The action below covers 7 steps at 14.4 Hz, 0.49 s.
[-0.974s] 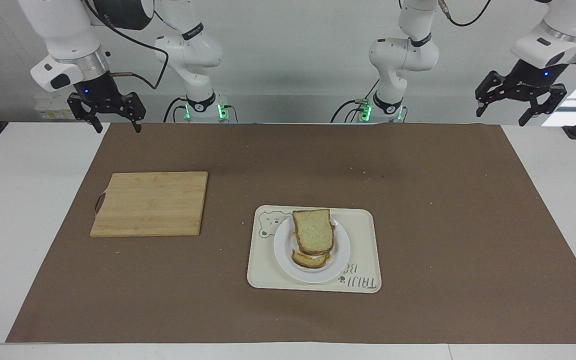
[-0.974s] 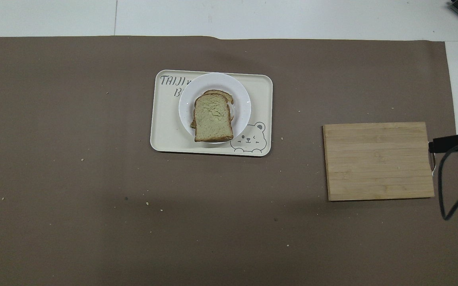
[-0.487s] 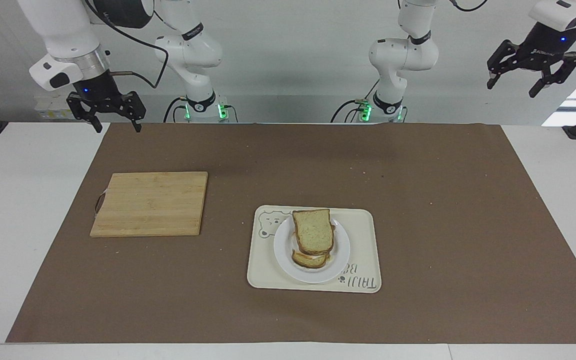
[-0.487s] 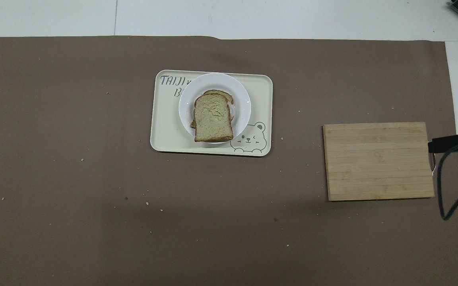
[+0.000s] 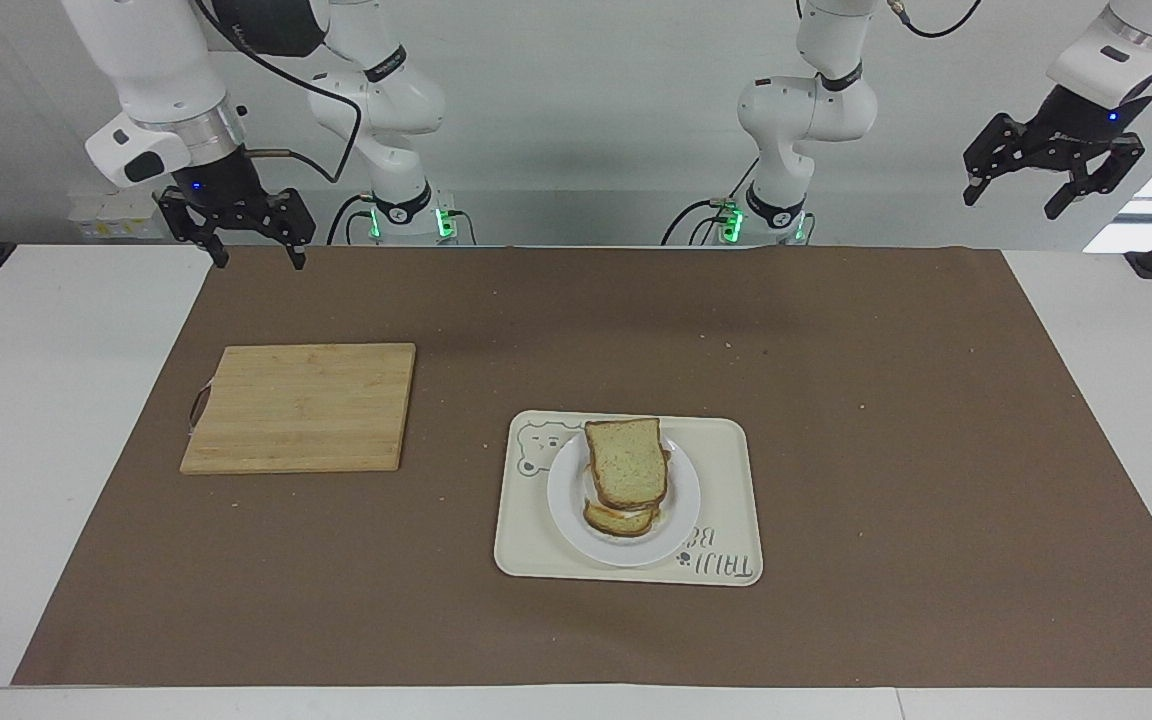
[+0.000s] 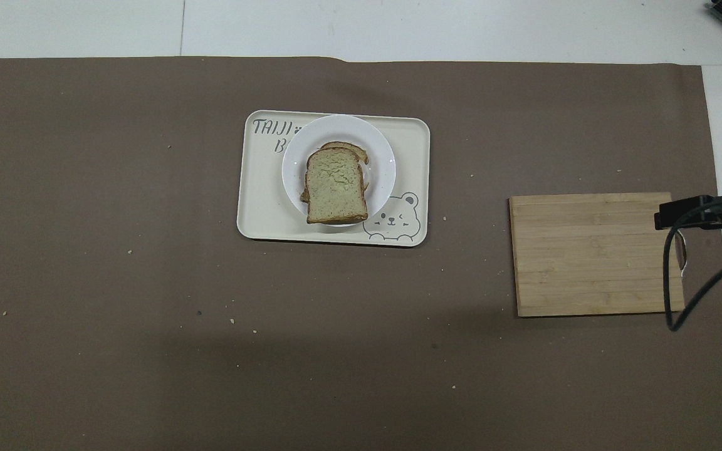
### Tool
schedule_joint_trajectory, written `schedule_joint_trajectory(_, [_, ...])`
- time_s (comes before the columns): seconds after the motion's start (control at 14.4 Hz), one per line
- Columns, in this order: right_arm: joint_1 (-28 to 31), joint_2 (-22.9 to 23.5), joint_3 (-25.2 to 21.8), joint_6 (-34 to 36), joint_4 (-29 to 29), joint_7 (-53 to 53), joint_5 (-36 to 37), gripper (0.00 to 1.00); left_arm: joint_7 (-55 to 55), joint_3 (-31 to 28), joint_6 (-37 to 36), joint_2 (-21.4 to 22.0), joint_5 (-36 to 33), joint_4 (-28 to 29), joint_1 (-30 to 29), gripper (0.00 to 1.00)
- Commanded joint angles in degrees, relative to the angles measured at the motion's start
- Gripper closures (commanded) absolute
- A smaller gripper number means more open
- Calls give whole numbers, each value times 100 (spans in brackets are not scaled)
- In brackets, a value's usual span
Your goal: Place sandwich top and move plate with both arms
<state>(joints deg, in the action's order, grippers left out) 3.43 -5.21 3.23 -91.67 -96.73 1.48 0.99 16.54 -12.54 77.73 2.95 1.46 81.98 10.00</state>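
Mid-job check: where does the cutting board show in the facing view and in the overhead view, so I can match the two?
Facing view: the cutting board lies left of centre, toward the right arm's end of the table.
Overhead view: the cutting board lies at the right, below mid-height.
Shared landmark: the bear tray, beside the board in both; its bear-face corner points toward the board.

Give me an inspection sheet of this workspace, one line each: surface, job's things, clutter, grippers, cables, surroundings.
Surface: white table under a brown mat with scattered crumbs.
Job's things: sandwich top lies on the lower slice on the plate; plate sits on the tray.
Clutter: cutting board, toward the right arm's end.
Grippers: left gripper open, raised off the table's end; right gripper open, raised over the board's handle end. Both empty.
Cables: black cable above the board's handle edge.
Surroundings: grey wall.
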Motion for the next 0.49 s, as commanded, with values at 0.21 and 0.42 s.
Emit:
schedule_joint_trajectory(0.21, [-141, -59, 11, 237, 76, 230, 138, 0, -502, 59, 313, 416, -58, 634, 11, 0])
schedule_joint_trajectory(0.42, [-141, -86, 20, 377, 102, 212, 174, 0, -511, 76, 313, 408, -49, 635, 11, 0])
